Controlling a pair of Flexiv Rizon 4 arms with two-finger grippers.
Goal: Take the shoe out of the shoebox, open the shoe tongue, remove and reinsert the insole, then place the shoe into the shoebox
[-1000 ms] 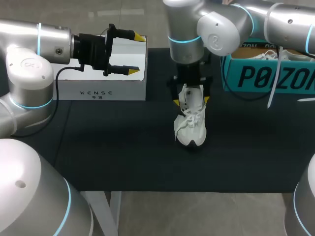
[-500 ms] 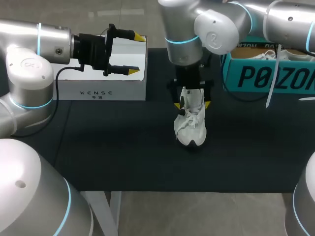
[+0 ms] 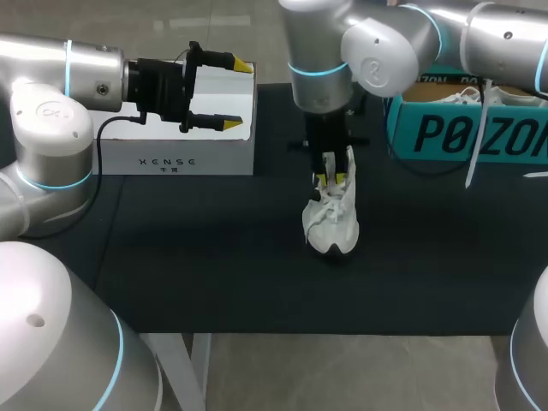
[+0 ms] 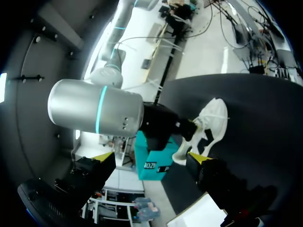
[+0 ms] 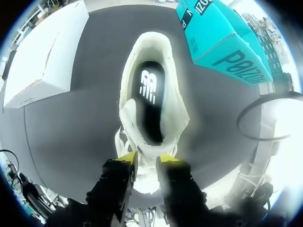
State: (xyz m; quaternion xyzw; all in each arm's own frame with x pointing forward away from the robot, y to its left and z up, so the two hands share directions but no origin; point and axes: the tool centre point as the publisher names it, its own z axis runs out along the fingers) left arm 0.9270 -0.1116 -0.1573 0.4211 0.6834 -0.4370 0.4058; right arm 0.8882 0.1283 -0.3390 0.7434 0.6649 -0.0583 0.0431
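Note:
A white shoe (image 3: 330, 227) stands on the black table, toe toward the front edge. In the right wrist view the shoe (image 5: 176, 109) shows its dark insole (image 5: 149, 101) with a white logo. My right gripper (image 3: 330, 178) comes straight down onto it, and its yellow tips pinch the shoe tongue (image 5: 144, 163) from two sides; the right gripper (image 5: 147, 160) is shut on it. My left gripper (image 3: 231, 94) hangs open above the white box, far to the left of the shoe. The left wrist view looks across at the shoe (image 4: 213, 118) between its own wide-spread tips.
The teal shoebox (image 3: 467, 128) stands at the back right with another white shoe (image 3: 479, 92) inside. A white box (image 3: 193, 137) sits at the back left. Black table (image 3: 214, 257) stretches in front of and left of the shoe.
My right gripper's fingers, spread either side of the shoe's upper before, have come together on the tongue. The left arm and the shoe have stayed where they were.

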